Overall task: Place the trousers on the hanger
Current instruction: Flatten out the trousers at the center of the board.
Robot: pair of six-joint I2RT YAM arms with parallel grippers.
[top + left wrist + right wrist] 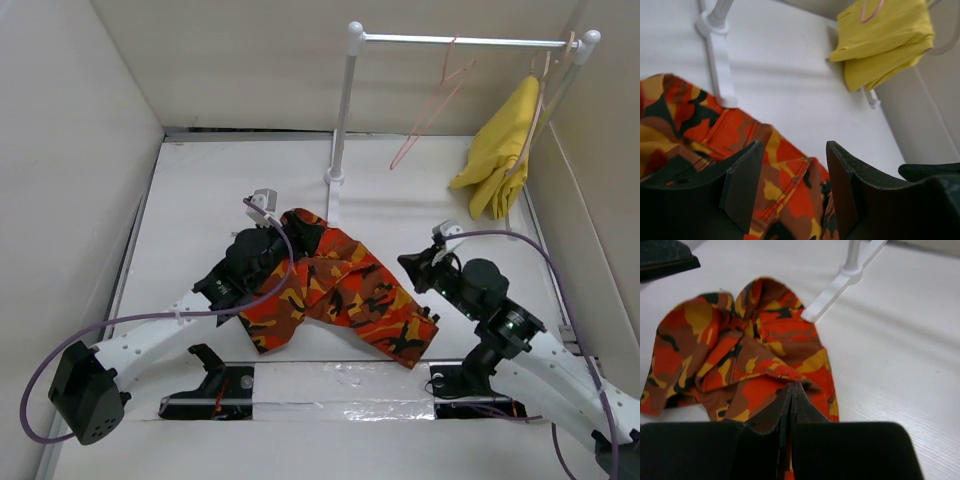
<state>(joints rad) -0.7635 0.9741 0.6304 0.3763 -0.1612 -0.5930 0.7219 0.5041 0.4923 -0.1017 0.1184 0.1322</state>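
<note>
While the left gripper [262,232] hangs with its jaws partly open, the trousers [335,290] lie crumpled on the table [200,190] right under it. They spread from there toward the right gripper [408,263]. In the left wrist view the camouflage cloth fills the gap between the two dark fingers [745,175], and neither finger visibly presses into it. The right gripper's fingers [785,407] are pressed together with no gap, their tips in the air off the trousers' right edge. No fold is caught between them. The hanger [430,105] is well ahead of both grippers and above them. It hangs by its hook from the rail [460,40], apart from the trousers. Farther along the rail, to the right of the right gripper, hangs a yellow garment [500,150]. The rack's foot [333,200] stands just beyond the left gripper, touching the trousers' far edge.
</note>
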